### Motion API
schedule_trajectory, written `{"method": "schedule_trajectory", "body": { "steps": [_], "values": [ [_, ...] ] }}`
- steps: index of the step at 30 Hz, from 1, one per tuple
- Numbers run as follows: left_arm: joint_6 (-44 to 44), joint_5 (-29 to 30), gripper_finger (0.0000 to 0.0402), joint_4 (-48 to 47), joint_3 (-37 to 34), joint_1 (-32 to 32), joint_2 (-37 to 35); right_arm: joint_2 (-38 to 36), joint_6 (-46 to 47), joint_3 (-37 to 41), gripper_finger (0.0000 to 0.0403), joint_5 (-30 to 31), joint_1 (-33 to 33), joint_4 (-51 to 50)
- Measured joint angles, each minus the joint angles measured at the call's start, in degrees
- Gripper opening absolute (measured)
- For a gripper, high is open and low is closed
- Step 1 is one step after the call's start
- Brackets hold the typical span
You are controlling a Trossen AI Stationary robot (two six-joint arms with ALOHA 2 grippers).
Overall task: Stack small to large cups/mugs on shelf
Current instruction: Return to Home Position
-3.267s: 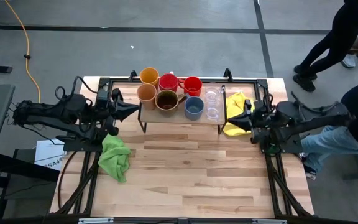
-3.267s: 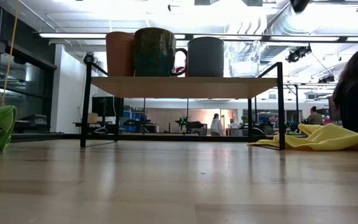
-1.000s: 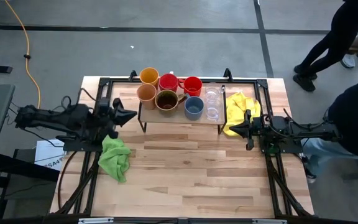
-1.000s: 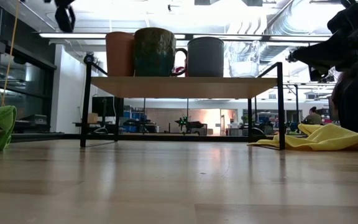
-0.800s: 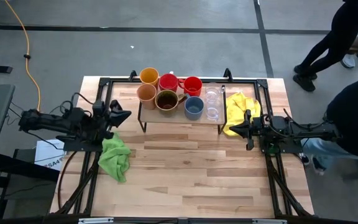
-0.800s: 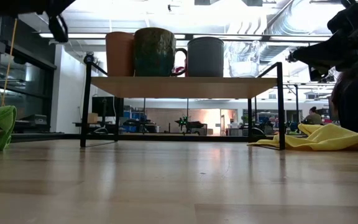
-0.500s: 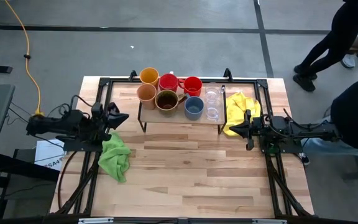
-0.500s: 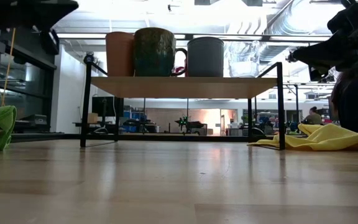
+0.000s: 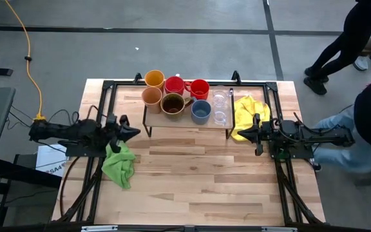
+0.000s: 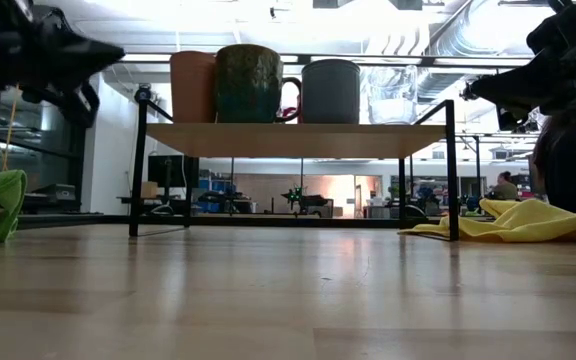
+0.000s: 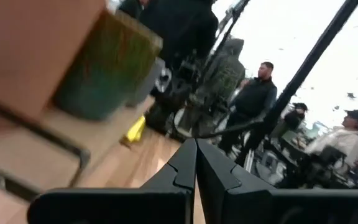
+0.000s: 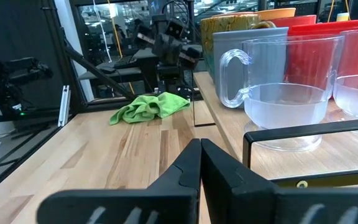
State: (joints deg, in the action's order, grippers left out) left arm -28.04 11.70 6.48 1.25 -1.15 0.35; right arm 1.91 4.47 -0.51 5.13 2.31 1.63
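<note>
The shelf (image 9: 180,121) stands on thin black legs at the table's far middle. On its board stand a yellow-orange cup (image 9: 154,78), a tan cup (image 9: 151,96), two red mugs (image 9: 174,84) (image 9: 199,88), a brown mug (image 9: 172,103), a blue-grey mug (image 9: 201,111) and two clear glasses (image 9: 220,98) (image 9: 221,116). My left gripper (image 9: 137,131) is shut and empty, pointing level at the shelf's left end from just off it. My right gripper (image 9: 242,133) is shut and empty, level, off the shelf's right end above a yellow cloth.
A green cloth (image 9: 120,161) lies crumpled below my left gripper near the left edge. A yellow cloth (image 9: 245,115) lies right of the shelf. Bare wood (image 9: 192,187) fills the table's near half. People stand beyond the table's right side (image 9: 366,103).
My left gripper has come down, drawing back toward the table's near edge, and stays shut; in the low view it has dropped from the top of the picture to the height of the cups. The cups have kept still and the right arm has come down.
</note>
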Motion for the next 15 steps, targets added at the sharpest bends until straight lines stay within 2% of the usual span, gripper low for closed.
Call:
{"method": "schedule_trajectory", "body": {
  "steps": [5,15],
  "values": [
    [0.68,-1.43,0.0000,-4.30,-0.81,0.04,0.30,0.00,0.00,0.00,0.0000,0.02,0.00,0.00],
    [7.20,-2.18,0.0003,-4.11,-0.73,0.02,2.60,0.07,0.00,0.02,0.0000,0.17,-0.01,0.00]
  ]
}}
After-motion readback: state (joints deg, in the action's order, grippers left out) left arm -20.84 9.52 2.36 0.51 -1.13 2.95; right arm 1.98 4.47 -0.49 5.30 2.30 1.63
